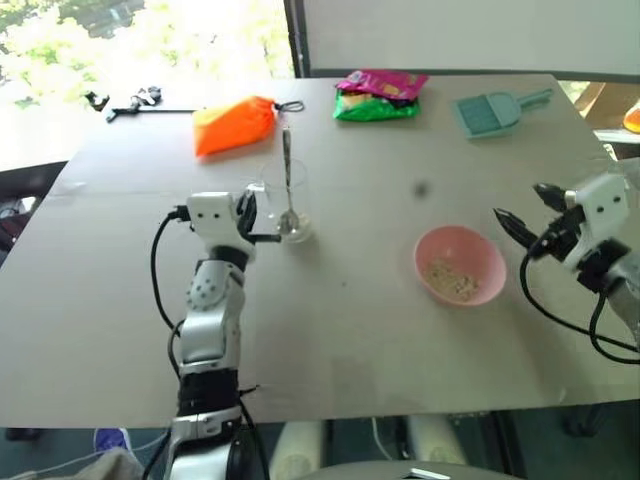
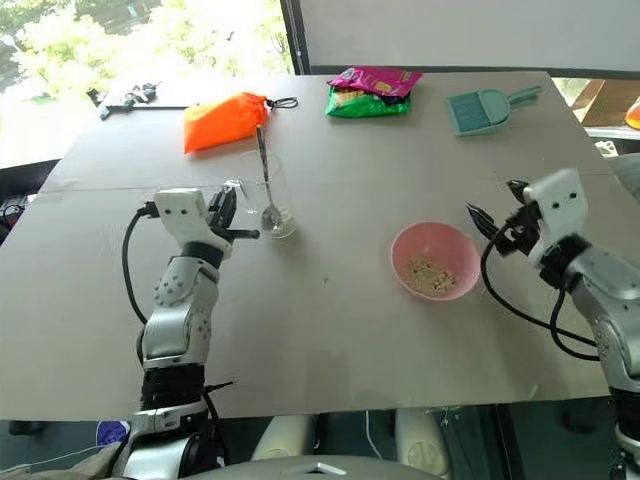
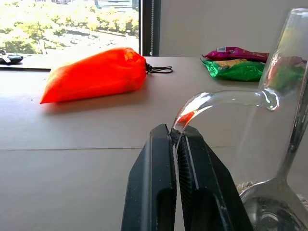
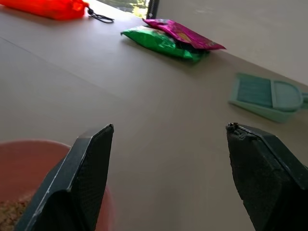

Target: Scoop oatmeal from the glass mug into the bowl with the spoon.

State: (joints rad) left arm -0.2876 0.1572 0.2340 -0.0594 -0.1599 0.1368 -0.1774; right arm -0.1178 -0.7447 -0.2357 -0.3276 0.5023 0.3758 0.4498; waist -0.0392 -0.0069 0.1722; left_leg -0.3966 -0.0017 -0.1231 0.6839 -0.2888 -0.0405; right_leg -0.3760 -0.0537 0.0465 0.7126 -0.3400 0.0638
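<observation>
The glass mug [image 1: 283, 200] stands on the table left of centre. The silver spoon [image 1: 287, 165] leans upright inside it, bowl end down in a little oatmeal [image 3: 246, 186] at the bottom. My left gripper [image 1: 250, 222] is shut on the mug's handle [image 3: 216, 100], and the two fingers [image 3: 154, 192] pinch the glass between them. The pink bowl [image 1: 462, 243] sits right of centre and holds a small heap of oatmeal [image 1: 452, 279]. Just right of the bowl and above the table, my right gripper [image 1: 522, 206] is open with nothing between its fingers [image 4: 91, 163].
At the far side of the table lie an orange pouch [image 1: 233, 123], green and magenta snack packets [image 1: 378, 97] and a teal dustpan [image 1: 490, 112]. A small black item [image 1: 130, 103] lies at the far left edge.
</observation>
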